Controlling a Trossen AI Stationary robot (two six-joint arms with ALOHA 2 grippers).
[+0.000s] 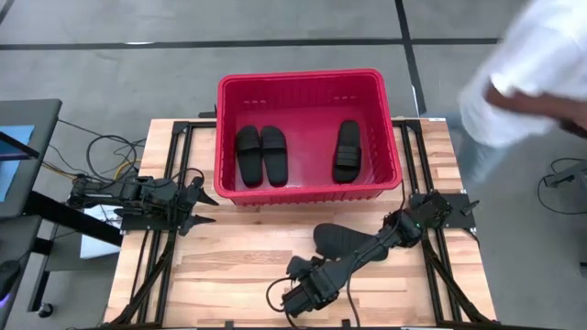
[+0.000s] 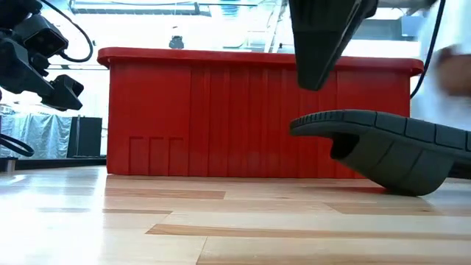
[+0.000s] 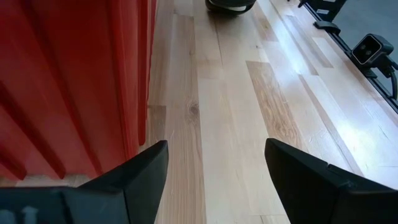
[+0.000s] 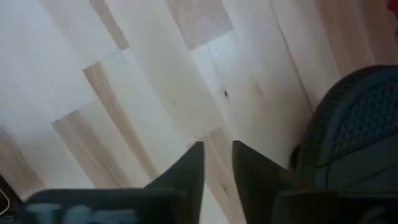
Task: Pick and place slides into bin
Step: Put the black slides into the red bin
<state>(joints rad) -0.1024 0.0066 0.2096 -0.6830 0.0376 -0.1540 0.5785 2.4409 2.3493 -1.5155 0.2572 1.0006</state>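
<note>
Three black slides lie inside the red bin (image 1: 307, 84): two side by side at its left (image 1: 260, 154) and one at its right (image 1: 347, 151). One more slide (image 1: 332, 238) rests on the table in front of the bin, its patterned face (image 4: 360, 124) turned up. My right gripper (image 4: 217, 149) hangs above the bare table just beside this slide, pointing steeply down. Its fingers stand a narrow gap apart with nothing between them. In the low view it (image 2: 324, 51) hangs clear above the slide (image 2: 383, 154). My left gripper (image 3: 214, 168) waits open at the bin's near left corner (image 3: 134, 93).
A person in a white top (image 1: 532, 73) moves at the table's far right, beyond the bin. Black rails (image 1: 440, 257) run along both sides of the table. Bare wood (image 1: 238, 266) lies between the two arms in front of the bin.
</note>
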